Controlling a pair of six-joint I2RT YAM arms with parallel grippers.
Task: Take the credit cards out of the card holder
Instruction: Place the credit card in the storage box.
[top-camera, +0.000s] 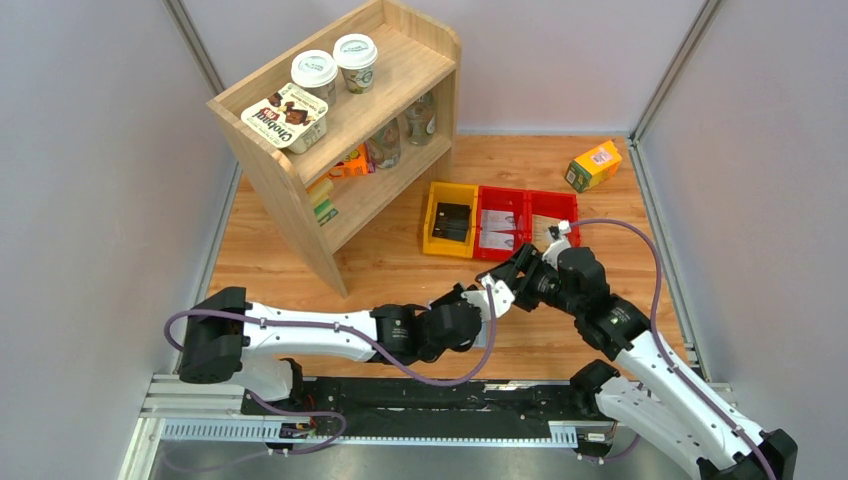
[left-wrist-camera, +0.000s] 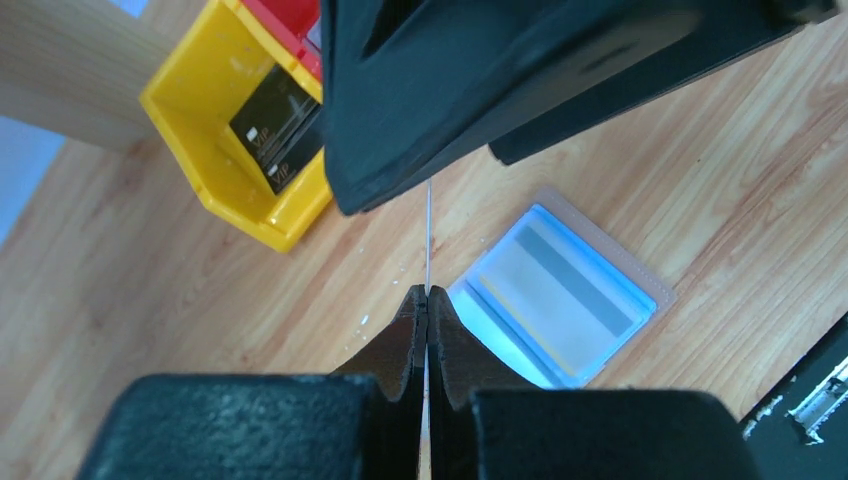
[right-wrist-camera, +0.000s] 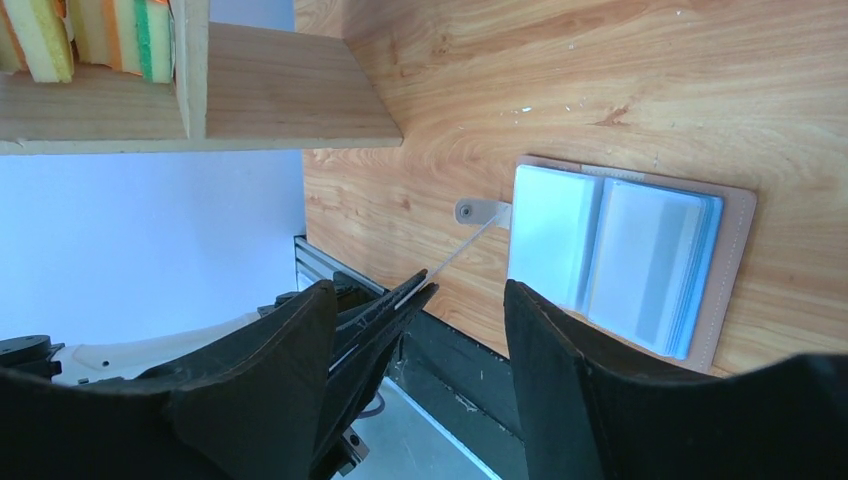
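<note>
Credit cards: one thin card (left-wrist-camera: 428, 225) was held up off the bench, seen edge-on; more sat in the pockets of the open card holder (right-wrist-camera: 620, 250), one with a grey stripe and a yellowish edge under it.
Card holder: it lay flat and open on the bench (right-wrist-camera: 600, 80), pockets up, right under the two wrists; from overhead the arms hid most of it.
Left pincer (left-wrist-camera: 427, 300): pressed together on the lower edge of the lifted card.
Right pincer (right-wrist-camera: 418, 290): jaws stood apart, one on each side of the card and the left tips, touching neither as far as I could see.
Key relation: the holder lay below and to one side of the open right pincer, its two panels side by side and the fold running between them; the closure tab pointed toward the left pincer.
Nearer arm: both hung close above it, but I judged the right the free one, since the left had a card in it.
In the way: the held card and the left tips stood between the right jaws, so that arm would need to clear them first.
Around: a yellow bin (top-camera: 432, 215) with a dark card and red bins (top-camera: 503, 190) lay just beyond; a wooden shelf (top-camera: 290, 190) and a small box (top-camera: 593, 165) stood well apart.
</note>
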